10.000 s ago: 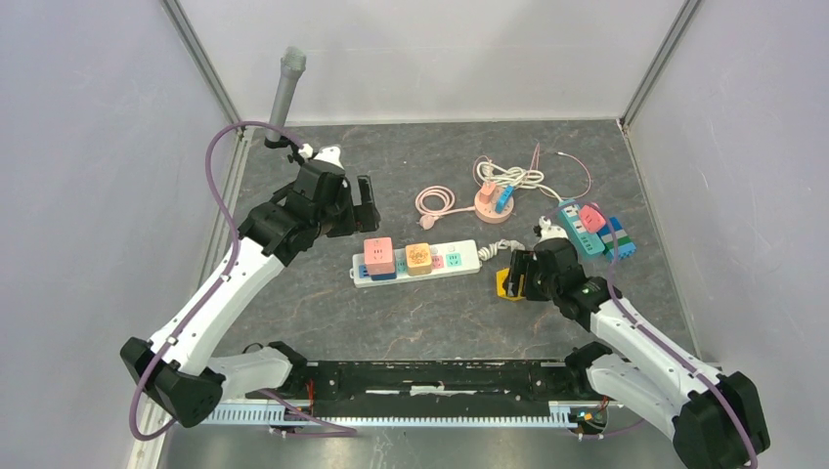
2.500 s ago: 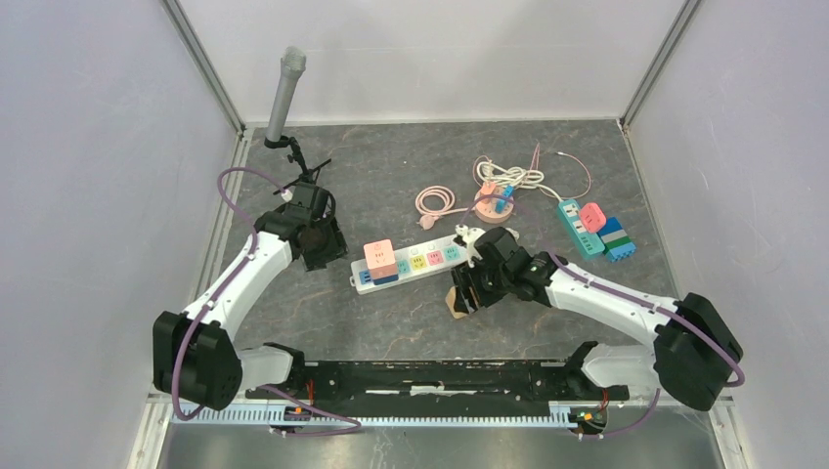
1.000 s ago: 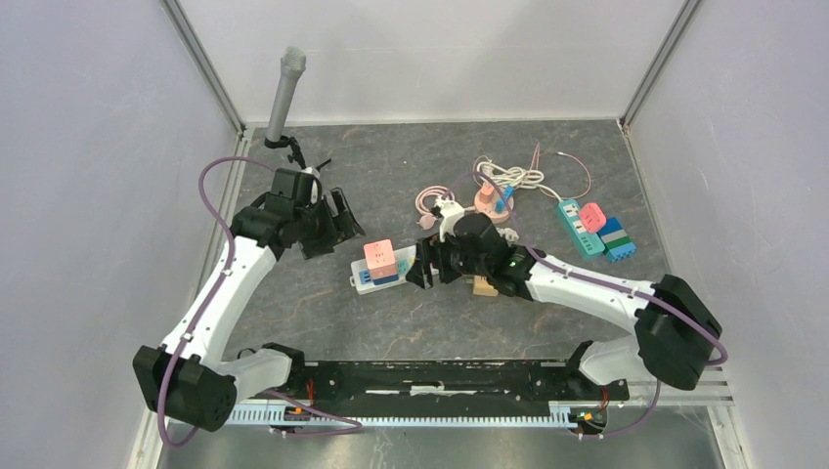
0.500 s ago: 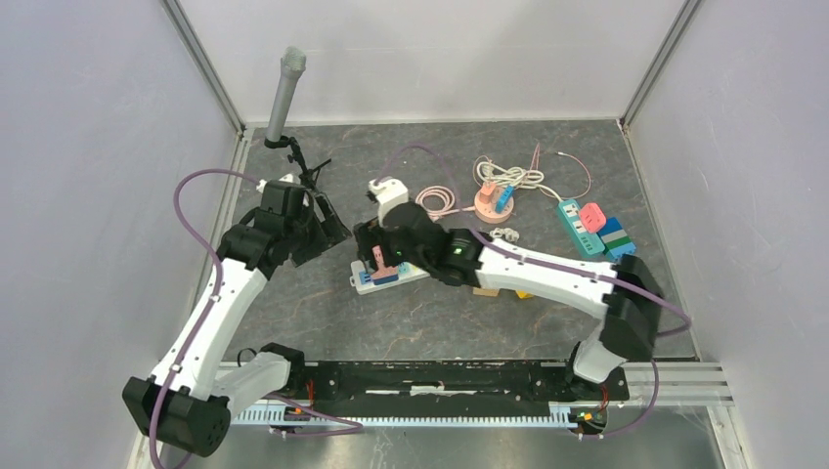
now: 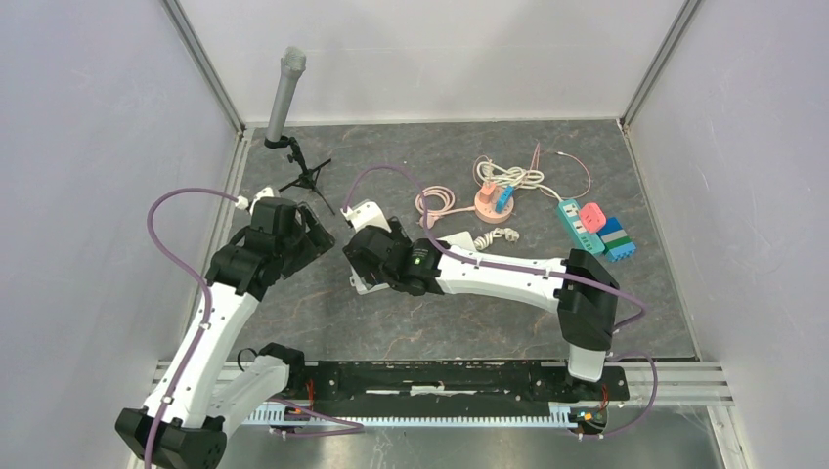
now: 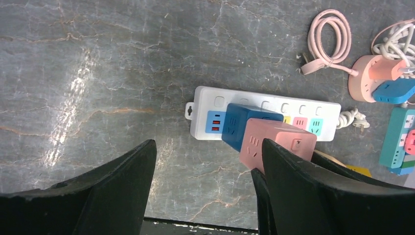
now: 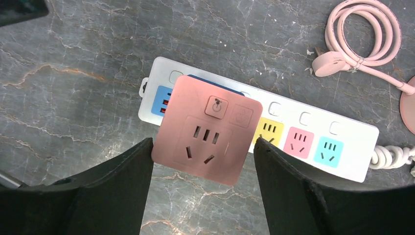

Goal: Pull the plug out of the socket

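A white power strip (image 7: 313, 134) lies on the dark table, also in the left wrist view (image 6: 205, 105). A pink cube plug (image 7: 205, 129) sits on a blue cube adapter (image 6: 247, 122) at the strip's left end. My right gripper (image 7: 203, 147) is open and hangs right above the pink cube, one finger (image 7: 125, 181) on each side, apart from it. In the top view my right gripper (image 5: 367, 256) covers the strip's left end. My left gripper (image 6: 208, 147) is open and empty, to the left of the strip; in the top view it (image 5: 315, 239) is beside the right wrist.
A coiled pink cable (image 7: 362, 36) and a round pink socket (image 5: 494, 205) with plugs lie behind the strip. A teal strip (image 5: 579, 227) with plugs is at the right. A microphone stand (image 5: 285, 98) rises at the back left. Grey walls enclose the table.
My right arm has swung left along the strip and now hovers over the pink cube. The orange plug is off the strip. My left gripper has drawn back to the left.
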`<state>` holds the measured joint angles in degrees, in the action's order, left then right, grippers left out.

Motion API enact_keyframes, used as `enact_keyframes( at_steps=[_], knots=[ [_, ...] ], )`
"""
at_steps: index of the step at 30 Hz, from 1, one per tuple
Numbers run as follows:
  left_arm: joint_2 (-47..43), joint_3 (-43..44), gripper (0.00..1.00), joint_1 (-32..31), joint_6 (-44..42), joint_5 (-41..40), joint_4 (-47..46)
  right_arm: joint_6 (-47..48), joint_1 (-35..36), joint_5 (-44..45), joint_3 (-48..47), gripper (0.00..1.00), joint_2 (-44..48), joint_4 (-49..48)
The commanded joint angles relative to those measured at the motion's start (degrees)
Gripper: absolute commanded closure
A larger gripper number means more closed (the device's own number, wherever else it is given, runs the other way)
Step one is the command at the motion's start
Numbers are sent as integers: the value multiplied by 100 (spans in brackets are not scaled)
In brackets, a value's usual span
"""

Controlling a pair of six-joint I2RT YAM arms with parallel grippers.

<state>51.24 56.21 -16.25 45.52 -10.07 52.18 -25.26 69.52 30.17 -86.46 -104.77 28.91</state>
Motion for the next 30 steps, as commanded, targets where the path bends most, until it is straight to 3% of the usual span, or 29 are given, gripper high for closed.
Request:
enact_keyframes(
  at_steps=[1,8,12,17,25,30],
  knots=[
    [-183,-120,15,-1,263,-117,44,-134,-8,261,-338,24,-130,143],
    [-488,-868,20,-1,337,1387,-797,97,-8,311,217,53,428,-139],
    [-408,-1079,23,-1,366,1745,-1109,508,-11,80,867,56,1060,-607],
    [-192,-1376,28,-1,370,2336,-1653,754,-17,-155,912,58,1242,-328],
    [79,-1788,32,0,251,3047,-2295,527,-156,-518,1337,21,1319,-623],
    [164,-2068,32,1,186,3147,-2697,652,-173,-491,1373,13,1286,-841]
  ],
)
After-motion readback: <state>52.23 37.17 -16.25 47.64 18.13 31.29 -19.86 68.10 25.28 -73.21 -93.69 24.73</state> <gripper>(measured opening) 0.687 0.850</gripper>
